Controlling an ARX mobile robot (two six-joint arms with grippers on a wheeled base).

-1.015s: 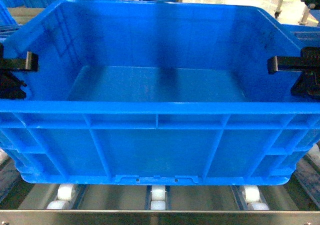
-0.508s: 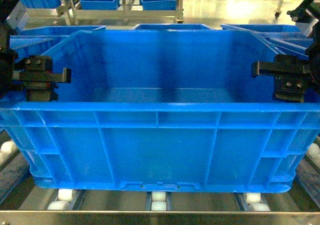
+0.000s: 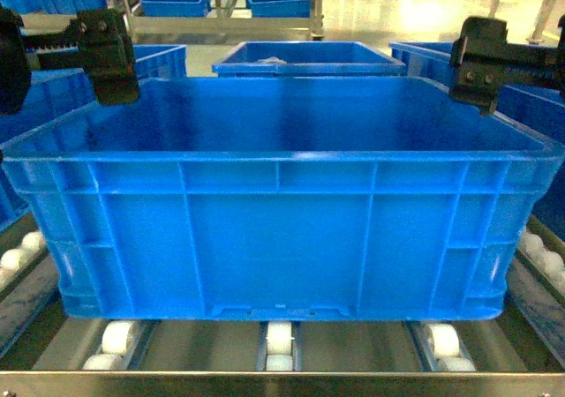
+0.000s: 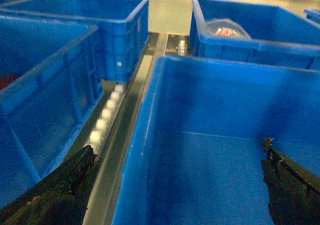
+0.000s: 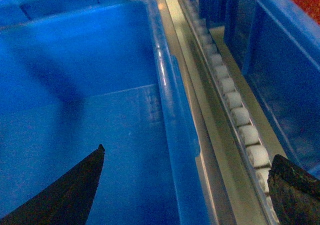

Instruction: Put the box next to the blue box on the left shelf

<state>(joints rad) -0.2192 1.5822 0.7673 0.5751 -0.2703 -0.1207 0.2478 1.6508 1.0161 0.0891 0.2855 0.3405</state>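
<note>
Box sits flat on the shelf rollers, just behind the front bar, empty inside. Left gripper hangs above the front part of the box's left side, jaws spread wide, one finger either side of the left wall in the wrist view, holding nothing. Right gripper is above the front part of the right side, also spread, straddling the right rim, not touching it. Other blue crates stand behind and on both sides.
</note>
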